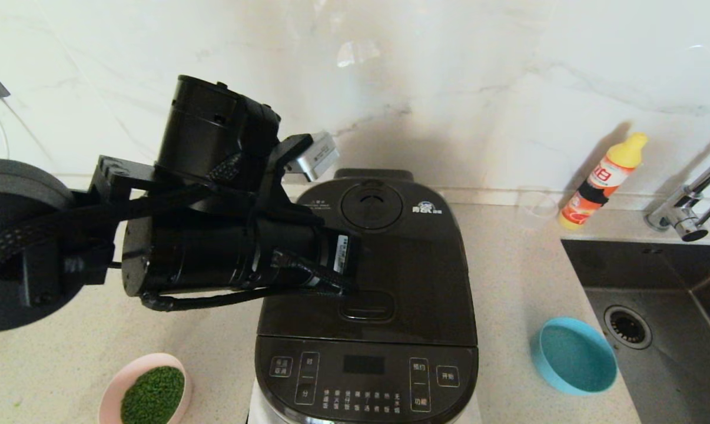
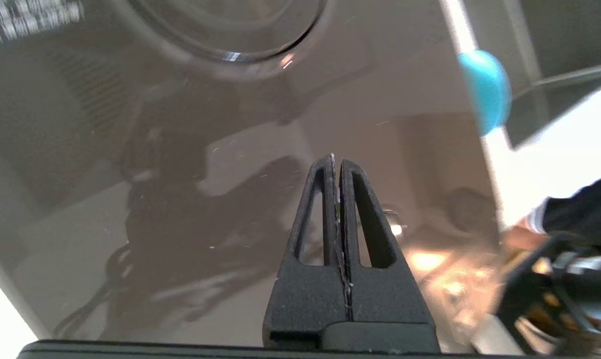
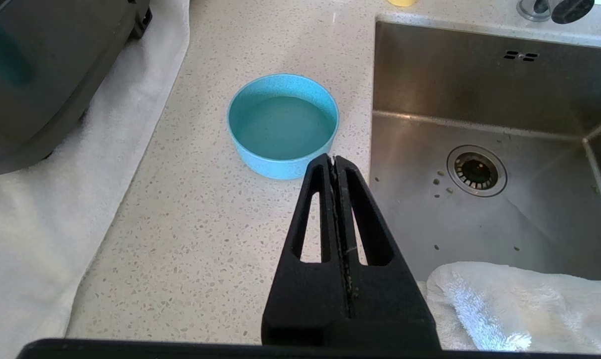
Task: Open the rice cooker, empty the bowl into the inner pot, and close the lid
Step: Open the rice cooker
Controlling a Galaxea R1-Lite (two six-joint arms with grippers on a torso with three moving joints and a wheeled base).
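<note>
The black rice cooker [image 1: 367, 377] stands at the counter's front centre with its lid [image 1: 420, 265] down, so the inner pot is hidden. My left arm [image 1: 231, 259] reaches over the lid from the left. My left gripper [image 2: 334, 160] is shut and empty, close above the glossy lid [image 2: 106, 209], between the steam vent [image 1: 371, 205] and the rectangular button [image 1: 368, 305]. A pink bowl [image 1: 115, 396] of green beans sits left of the cooker. My right gripper [image 3: 334, 158] is shut and empty above the counter near a blue bowl [image 3: 283, 124].
The blue bowl [image 1: 573, 355] holds water, between the cooker and the steel sink [image 1: 673, 306]. An orange bottle [image 1: 605, 179], a clear cup [image 1: 536, 209] and the tap [image 1: 684, 218] stand at the back right. A white towel [image 3: 520, 304] lies at the sink's front edge.
</note>
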